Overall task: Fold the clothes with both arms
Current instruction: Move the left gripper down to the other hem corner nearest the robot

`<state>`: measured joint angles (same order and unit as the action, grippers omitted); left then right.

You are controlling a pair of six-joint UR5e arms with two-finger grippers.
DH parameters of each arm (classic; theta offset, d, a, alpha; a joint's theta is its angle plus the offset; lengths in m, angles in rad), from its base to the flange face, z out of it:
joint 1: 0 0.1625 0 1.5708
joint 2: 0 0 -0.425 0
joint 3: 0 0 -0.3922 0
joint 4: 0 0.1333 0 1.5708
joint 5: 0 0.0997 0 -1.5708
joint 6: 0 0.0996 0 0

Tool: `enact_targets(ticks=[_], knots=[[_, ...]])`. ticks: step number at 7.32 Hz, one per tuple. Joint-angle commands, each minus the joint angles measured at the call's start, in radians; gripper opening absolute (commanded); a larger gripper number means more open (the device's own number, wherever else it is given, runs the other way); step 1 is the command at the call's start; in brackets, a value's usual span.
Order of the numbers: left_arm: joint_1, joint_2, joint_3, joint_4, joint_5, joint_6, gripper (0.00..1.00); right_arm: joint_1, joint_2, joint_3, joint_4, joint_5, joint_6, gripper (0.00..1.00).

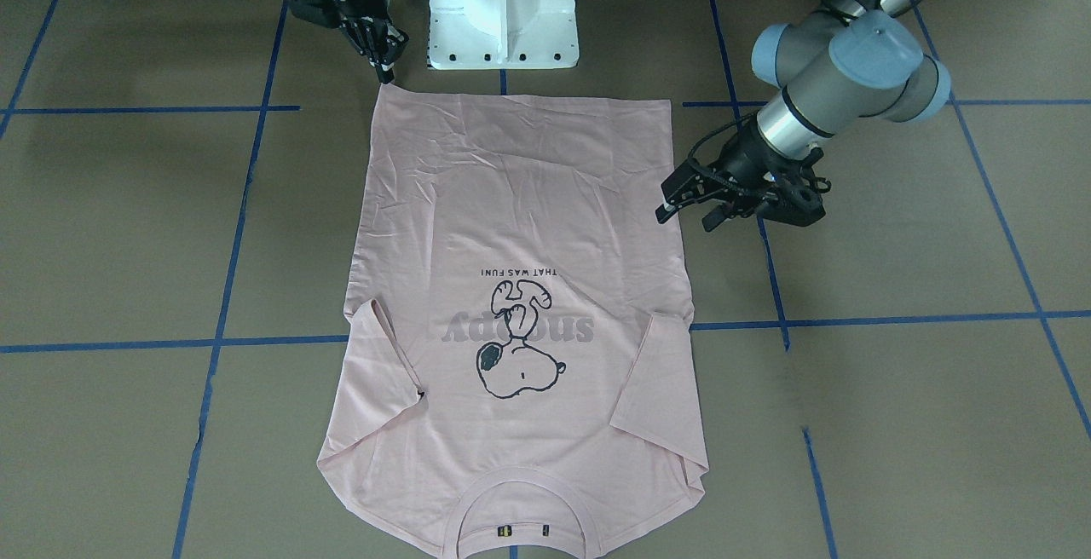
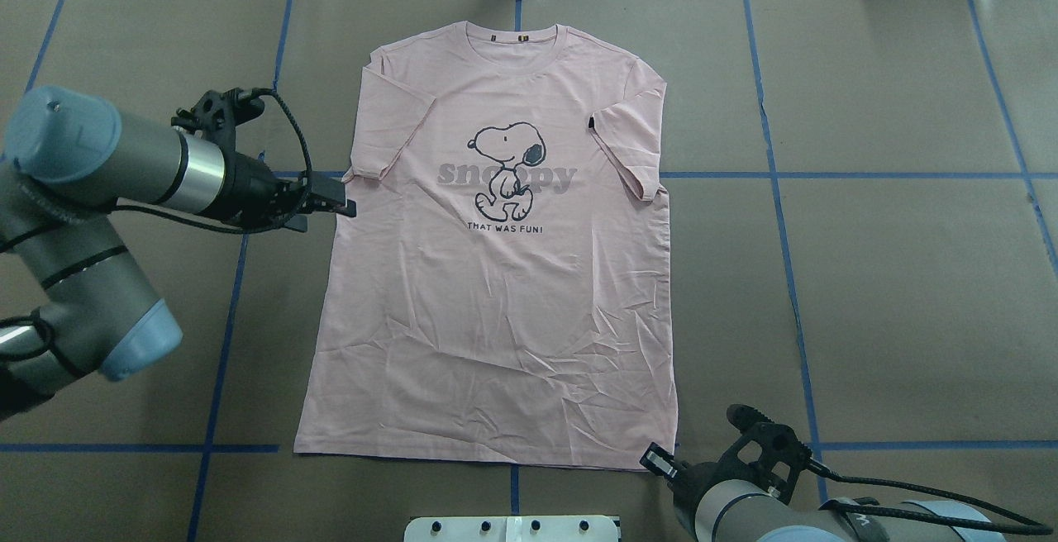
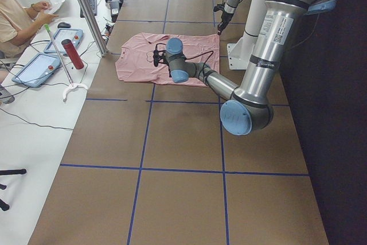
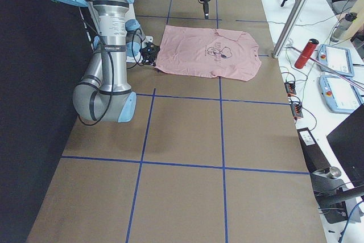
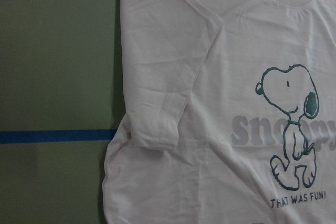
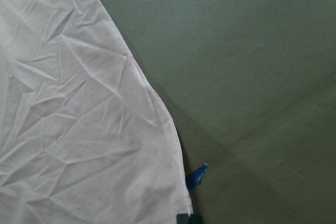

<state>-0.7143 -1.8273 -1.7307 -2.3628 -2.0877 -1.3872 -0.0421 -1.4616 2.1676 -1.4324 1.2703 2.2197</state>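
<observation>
You have one T-shirt (image 2: pixel 496 319), one table (image 2: pixel 893 294), one white base (image 1: pixel 503 5) and two grippers: left gripper (image 1: pixel 686 216) and right gripper (image 1: pixel 386 72)

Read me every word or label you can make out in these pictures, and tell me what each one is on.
"snoopy": grey lettering across the chest of the T-shirt.
"THAT WAS FUN!": small dark print under the Snoopy drawing.
Collar tags: too small to read.
White sticker on the left arm: too blurred to read.
</observation>
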Motion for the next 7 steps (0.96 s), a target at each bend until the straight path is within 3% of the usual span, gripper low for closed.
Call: enact_targets(ticks=[1, 2, 4, 7], knots=[[0.119, 0.117, -0.137, 0.002, 0.077, -0.091, 0.85, 0.001, 0.000, 0.009, 0.001, 0.000, 0.000, 0.00], [0.183, 0.190, -0.183, 0.000, 0.089, -0.145, 0.83, -0.001, 0.000, 0.009, 0.001, 0.001, 0.000, 0.00], [0.246, 0.316, -0.254, 0.005, 0.106, -0.237, 0.88, -0.001, 0.001, 0.011, 0.001, 0.001, -0.002, 0.00], [0.364, 0.307, -0.260, 0.042, 0.161, -0.318, 0.89, 0.004, 0.001, 0.020, 0.001, 0.001, -0.002, 0.00]])
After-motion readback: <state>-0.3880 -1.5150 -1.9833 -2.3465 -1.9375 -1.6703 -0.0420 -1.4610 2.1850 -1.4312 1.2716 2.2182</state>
